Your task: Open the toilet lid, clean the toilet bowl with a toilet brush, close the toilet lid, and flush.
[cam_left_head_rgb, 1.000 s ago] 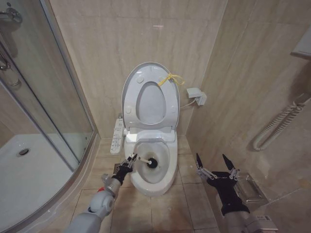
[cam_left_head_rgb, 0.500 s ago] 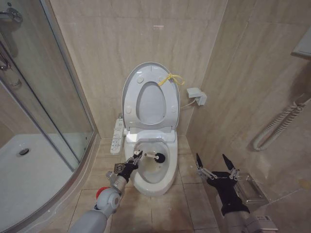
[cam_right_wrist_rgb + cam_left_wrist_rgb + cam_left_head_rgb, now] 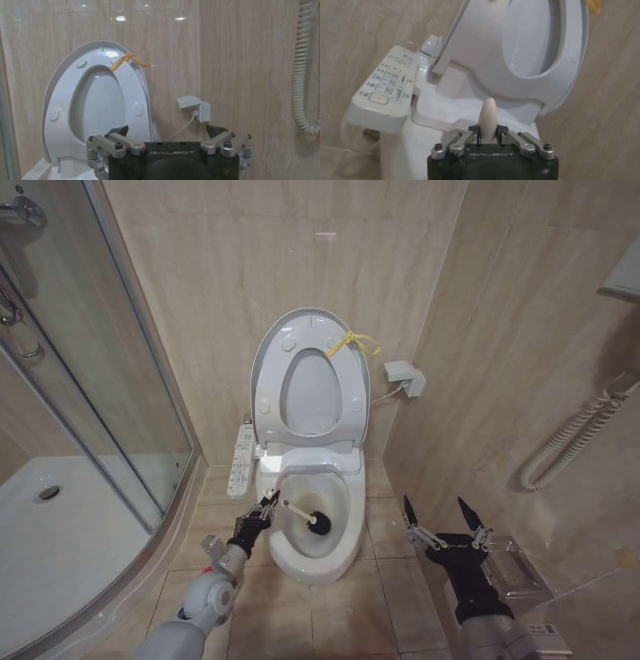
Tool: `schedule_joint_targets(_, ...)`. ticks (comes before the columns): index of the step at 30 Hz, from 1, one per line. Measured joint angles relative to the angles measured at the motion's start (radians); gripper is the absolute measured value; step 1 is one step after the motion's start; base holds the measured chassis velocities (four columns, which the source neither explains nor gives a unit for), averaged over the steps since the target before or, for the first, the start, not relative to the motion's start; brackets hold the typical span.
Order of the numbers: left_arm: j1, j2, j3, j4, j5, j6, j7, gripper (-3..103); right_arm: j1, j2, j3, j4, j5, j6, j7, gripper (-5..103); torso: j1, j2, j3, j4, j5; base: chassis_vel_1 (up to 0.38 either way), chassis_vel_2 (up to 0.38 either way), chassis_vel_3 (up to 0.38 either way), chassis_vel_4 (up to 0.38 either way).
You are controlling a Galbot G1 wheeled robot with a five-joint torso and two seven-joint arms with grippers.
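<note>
Head view: left tool [image 3: 270,502] grips toilet brush [image 3: 303,514] in toilet bowl [image 3: 340,548].

Head looks down; wrists perhaps share toilet lid [image 3: 95,105]

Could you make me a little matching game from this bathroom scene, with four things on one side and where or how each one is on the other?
Things:
1. toilet lid
2. toilet brush
3. left tool
4. right tool

States:
A. open and holding nothing, beside the toilet bowl
B. raised upright against the wall, a yellow strap tied at its top edge
C. dark head down inside the bowl
D. shut on a white handle at the bowl's rim

Pairs: 1-B, 2-C, 3-D, 4-A
</note>
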Motion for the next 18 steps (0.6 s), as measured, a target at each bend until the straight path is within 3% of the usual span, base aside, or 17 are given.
schedule_joint_targets(3,-0.023,-0.021,-0.001,0.047,0.045,-0.024,0.016,21,0.0,0.0,0.0,0.0,0.0,0.0,0.0,100,0.0,0.0,0.0,-0.0002,-0.0002,0.0,0.0,0.0,0.0)
schedule_joint_targets(7,-0.039,-0.024,0.017,0.05,0.044,-0.026,0.025,21,0.0,0.0,0.0,0.0,0.0,0.0,0.0,100,0.0,0.0,0.0,-0.0003,0.0003,0.0,0.0,0.0,0.0)
schedule_joint_targets(18,-0.036,-0.003,0.043,-0.005,-0.021,0.003,0.019,21,0.0,0.0,0.0,0.0,0.0,0.0,0.0,100,0.0,0.0,0.0,-0.0001,0.0001,0.0,0.0,0.0,0.0)
